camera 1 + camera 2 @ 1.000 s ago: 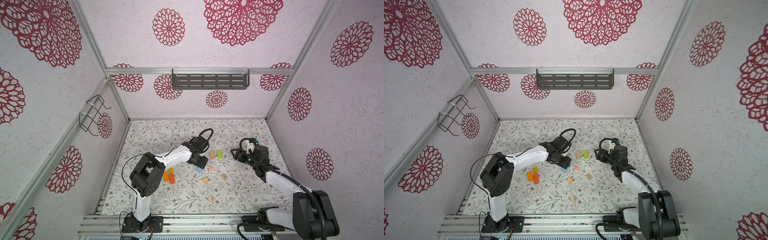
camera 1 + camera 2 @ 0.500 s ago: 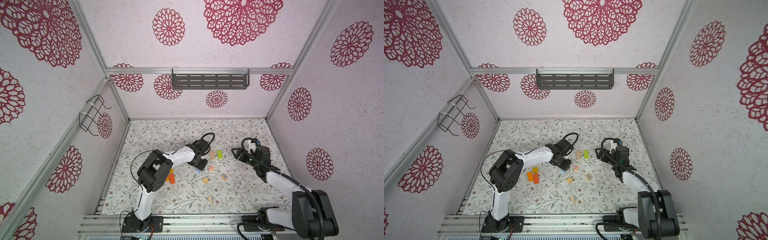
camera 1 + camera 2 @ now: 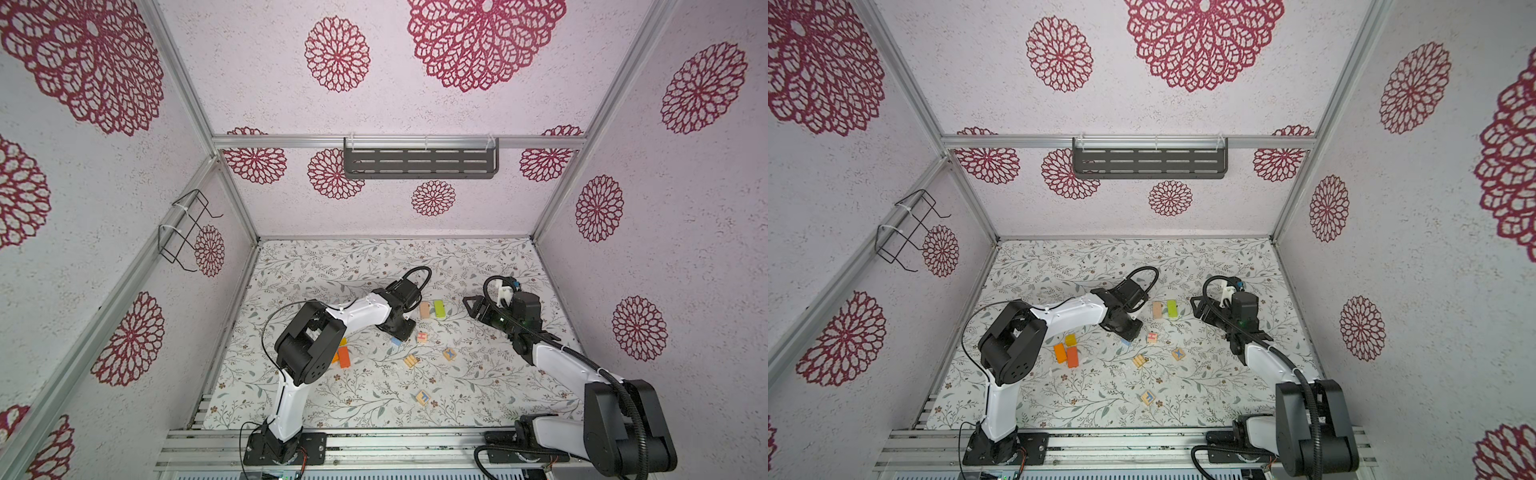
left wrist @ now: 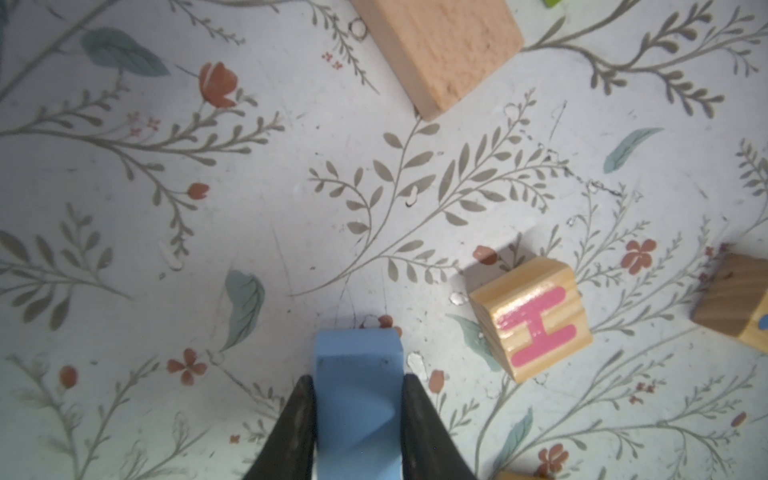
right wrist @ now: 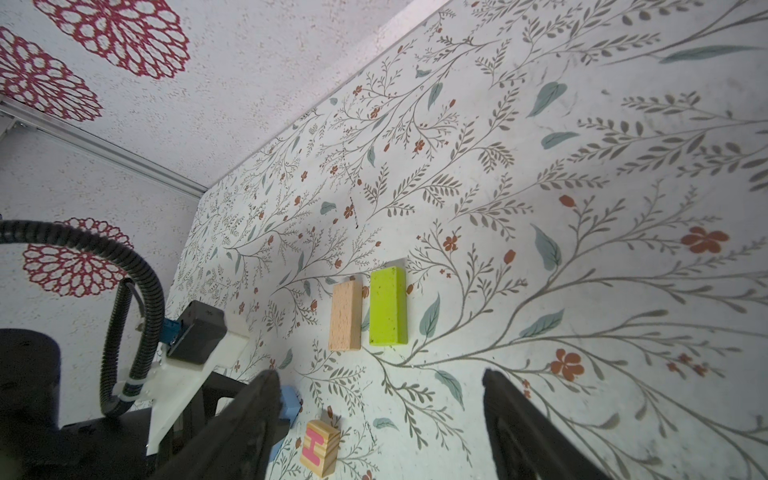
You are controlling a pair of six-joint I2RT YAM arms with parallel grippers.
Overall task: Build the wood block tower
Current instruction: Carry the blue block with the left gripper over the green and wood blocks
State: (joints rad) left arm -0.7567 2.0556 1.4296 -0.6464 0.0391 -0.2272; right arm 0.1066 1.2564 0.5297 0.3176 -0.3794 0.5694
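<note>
Here, the left arm's jaws clamp a blue block (image 4: pixel 357 365) near the middle of the counter (image 3: pixel 365 390), while the right arm's jaws gape empty near the tan bar (image 5: pixel 345 318) and lime bar (image 5: pixel 388 307).

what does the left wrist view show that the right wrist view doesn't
Only the left wrist view: the left fingers shut on the blue block from both sides, plus part of another cube at the frame edge.
Only the right wrist view: the right fingers open and empty, the whole lime block, and the patterned walls.
Both: the blue block, the tan block and the pink H cube.
</note>
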